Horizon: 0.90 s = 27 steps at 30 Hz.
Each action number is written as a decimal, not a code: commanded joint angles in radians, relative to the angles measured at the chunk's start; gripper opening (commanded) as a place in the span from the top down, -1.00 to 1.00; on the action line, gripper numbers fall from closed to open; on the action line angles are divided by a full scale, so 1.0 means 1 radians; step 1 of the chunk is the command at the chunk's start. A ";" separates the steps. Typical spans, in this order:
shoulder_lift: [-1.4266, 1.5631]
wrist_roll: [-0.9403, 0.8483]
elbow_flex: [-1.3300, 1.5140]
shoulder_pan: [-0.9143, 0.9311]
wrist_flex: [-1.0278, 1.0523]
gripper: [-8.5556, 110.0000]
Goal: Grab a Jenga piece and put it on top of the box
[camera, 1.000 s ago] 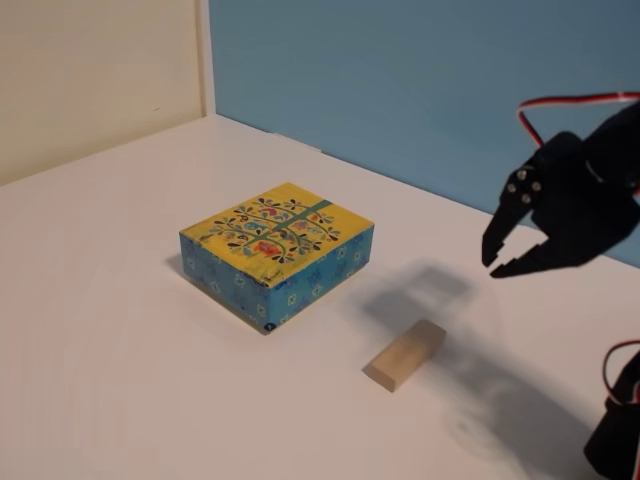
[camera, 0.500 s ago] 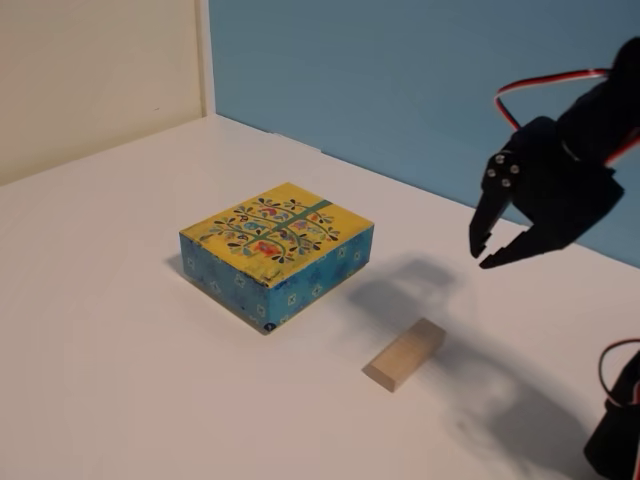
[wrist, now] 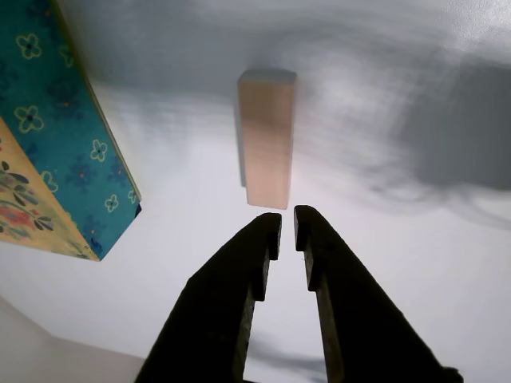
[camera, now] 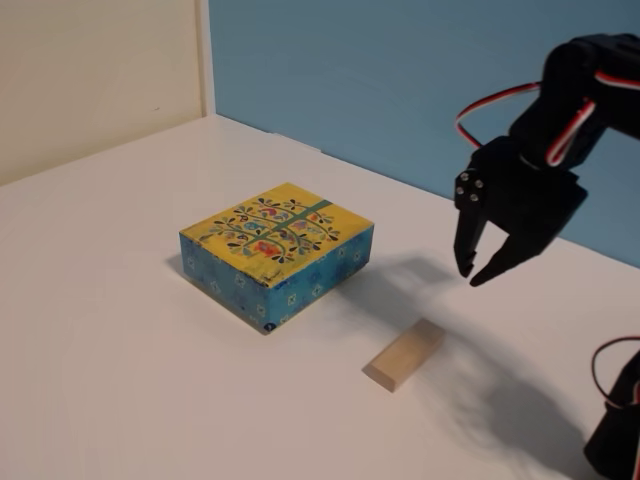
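Observation:
The Jenga piece (camera: pixel 405 355), a plain tan wooden block, lies flat on the white table right of the box (camera: pixel 275 235), which has a yellow tree-patterned top and blue flowered sides. My black gripper (camera: pixel 469 276) hangs in the air above and behind the block, pointing down. It holds nothing, and its jaws are almost together with only a thin slit between them. In the wrist view the gripper (wrist: pixel 287 223) points at the near end of the block (wrist: pixel 267 140). The box (wrist: pixel 56 136) fills that view's left edge.
A blue wall (camera: pixel 400 80) runs along the back of the white table (camera: pixel 120 380), and a cream wall (camera: pixel 90 70) stands at the left. The arm's base (camera: pixel 615 440) and red cables sit at the right edge.
The gripper has swung left and tilted to point more steeply downward, ending closer above the block. Block and box have not moved.

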 commanded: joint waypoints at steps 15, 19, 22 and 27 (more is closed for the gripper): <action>-0.046 -0.002 -0.043 -0.130 0.078 0.86; -0.046 -0.003 -0.038 -0.156 0.100 0.86; -0.041 -0.002 -0.038 -0.184 0.100 0.86; -0.034 0.012 -0.037 -0.235 0.100 0.86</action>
